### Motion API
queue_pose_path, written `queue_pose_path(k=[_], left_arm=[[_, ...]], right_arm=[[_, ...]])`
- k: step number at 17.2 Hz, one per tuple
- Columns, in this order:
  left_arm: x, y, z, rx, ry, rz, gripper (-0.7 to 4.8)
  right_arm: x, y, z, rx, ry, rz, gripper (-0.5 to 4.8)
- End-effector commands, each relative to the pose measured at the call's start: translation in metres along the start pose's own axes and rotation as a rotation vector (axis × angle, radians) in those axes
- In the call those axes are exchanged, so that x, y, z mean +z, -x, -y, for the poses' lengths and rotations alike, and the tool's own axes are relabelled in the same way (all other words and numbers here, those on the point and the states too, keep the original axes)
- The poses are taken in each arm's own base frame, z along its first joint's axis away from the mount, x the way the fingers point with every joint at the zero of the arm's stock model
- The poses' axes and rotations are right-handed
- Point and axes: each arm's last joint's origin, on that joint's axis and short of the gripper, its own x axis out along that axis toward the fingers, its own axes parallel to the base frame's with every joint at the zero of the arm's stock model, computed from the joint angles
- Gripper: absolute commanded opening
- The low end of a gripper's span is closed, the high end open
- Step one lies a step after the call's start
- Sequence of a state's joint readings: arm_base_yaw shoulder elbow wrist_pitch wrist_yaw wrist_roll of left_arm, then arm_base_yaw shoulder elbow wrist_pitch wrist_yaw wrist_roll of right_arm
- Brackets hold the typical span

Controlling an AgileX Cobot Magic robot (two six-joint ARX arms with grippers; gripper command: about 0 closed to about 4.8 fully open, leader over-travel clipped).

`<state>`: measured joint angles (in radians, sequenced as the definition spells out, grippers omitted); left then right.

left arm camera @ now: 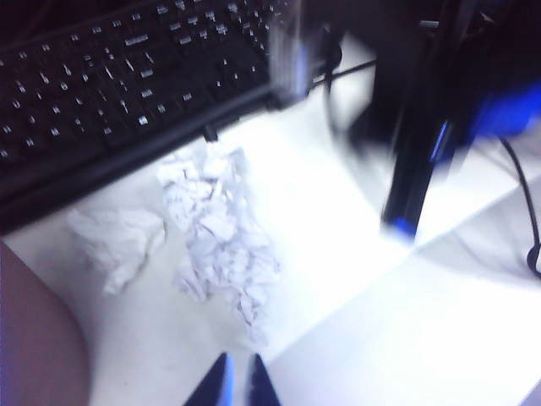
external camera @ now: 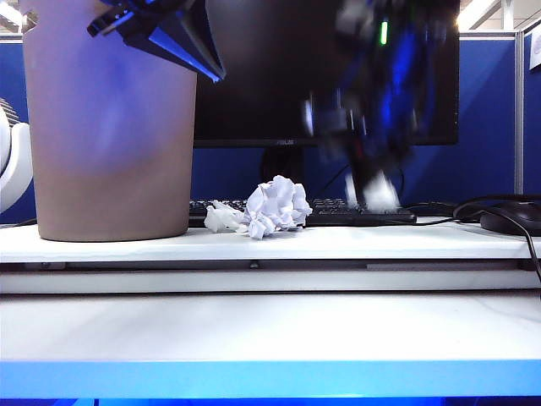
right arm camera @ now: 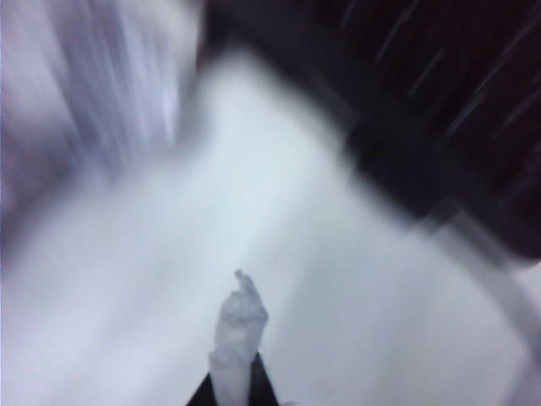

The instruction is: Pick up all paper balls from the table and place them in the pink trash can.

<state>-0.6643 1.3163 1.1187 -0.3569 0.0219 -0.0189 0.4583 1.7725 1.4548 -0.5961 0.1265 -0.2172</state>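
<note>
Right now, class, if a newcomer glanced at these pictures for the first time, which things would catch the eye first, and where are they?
First, the tall dusky pink plastic trash can at the shelf's left, with the left end effector in front of its upper right side. Next, the larger crumpled white paper ball at the middle, before the black keyboard. To the right, the blurred right end effector is shut on a small white paper wad.

Black monitor [external camera: 279, 76], black keyboard [left arm camera: 110, 93], mouse [external camera: 514, 216], cables, white fan [external camera: 10, 165]

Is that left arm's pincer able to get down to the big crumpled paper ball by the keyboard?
Probably yes: the left pincer hangs up and to the left of the big paper ball, nothing between them, and the right pincer is off to the side.
</note>
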Motion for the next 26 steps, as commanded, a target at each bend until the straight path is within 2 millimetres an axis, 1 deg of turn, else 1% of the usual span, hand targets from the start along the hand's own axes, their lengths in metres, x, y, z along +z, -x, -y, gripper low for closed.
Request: queue_pose_path(k=[1, 2, 4, 5, 6, 8, 9, 10, 11, 12, 13, 15, 16, 17, 18, 19, 22, 24, 26], left_arm=[[-0.003, -0.012, 0.000, -0.002, -0.003, -0.027, 0.37], [-0.004, -0.016, 0.000, -0.010, -0.003, -0.040, 0.36], [-0.012, -0.034, 0.001, -0.048, 0.004, -0.091, 0.36], [-0.014, -0.040, 0.000, -0.047, 0.006, -0.109, 0.36], [-0.017, -0.045, 0.000, -0.047, 0.011, -0.128, 0.36], [-0.022, -0.051, 0.001, -0.063, 0.028, -0.161, 0.34], [-0.023, -0.050, 0.001, -0.069, 0.028, -0.175, 0.20], [-0.023, -0.050, 0.001, -0.068, 0.028, -0.180, 0.20], [-0.024, -0.051, 0.000, -0.063, 0.025, -0.181, 0.20], [-0.023, -0.054, 0.000, -0.064, 0.024, -0.162, 0.20], [-0.021, -0.061, 0.000, -0.063, 0.021, -0.126, 0.21], [-0.022, -0.078, -0.002, -0.006, -0.007, -0.086, 0.21], [-0.028, -0.092, -0.004, 0.026, -0.020, -0.094, 0.22], [-0.033, -0.103, -0.005, 0.039, -0.022, -0.108, 0.23], [-0.036, -0.109, -0.007, 0.057, -0.023, -0.112, 0.26], [-0.039, -0.117, -0.009, 0.097, -0.023, -0.104, 0.26], [-0.038, -0.118, -0.009, 0.096, -0.017, -0.083, 0.26], [-0.041, -0.118, -0.008, 0.079, 0.009, -0.121, 0.26], [-0.051, -0.116, -0.003, -0.079, 0.054, -0.233, 0.26]], right_arm=[[0.042, 0.056, 0.013, 0.058, -0.002, 0.257, -0.01], [0.052, 0.070, 0.015, 0.100, 0.002, 0.322, -0.01], [0.084, 0.118, 0.021, 0.309, -0.003, 0.548, -0.01], [0.094, 0.136, 0.023, 0.380, -0.003, 0.641, -0.01], [0.102, 0.151, 0.024, 0.433, -0.007, 0.724, -0.01], [0.118, 0.172, 0.024, 0.505, 0.000, 0.865, -0.01], [0.127, 0.171, 0.022, 0.626, -0.005, 0.897, -0.01], [0.131, 0.166, 0.017, 0.676, -0.006, 0.897, -0.01], [0.137, 0.149, 0.006, 0.734, 0.013, 0.888, -0.01], [0.141, 0.137, -0.005, 0.758, 0.021, 0.873, -0.01], [0.147, 0.124, -0.020, 0.792, 0.020, 0.871, -0.01], [0.154, 0.113, -0.037, 0.830, 0.025, 0.872, -0.01], [0.158, 0.110, -0.042, 0.842, 0.031, 0.880, -0.01], [0.161, 0.108, -0.044, 0.848, 0.031, 0.883, -0.01], [0.162, 0.105, -0.044, 0.849, 0.029, 0.881, -0.01], [0.163, 0.099, -0.045, 0.821, 0.018, 0.869, -0.01], [0.164, 0.100, -0.040, 0.810, 0.015, 0.882, -0.01], [0.167, 0.096, -0.041, 0.806, 0.023, 0.915, -0.01], [0.171, 0.083, -0.044, 0.801, 0.031, 0.946, 0.00]])
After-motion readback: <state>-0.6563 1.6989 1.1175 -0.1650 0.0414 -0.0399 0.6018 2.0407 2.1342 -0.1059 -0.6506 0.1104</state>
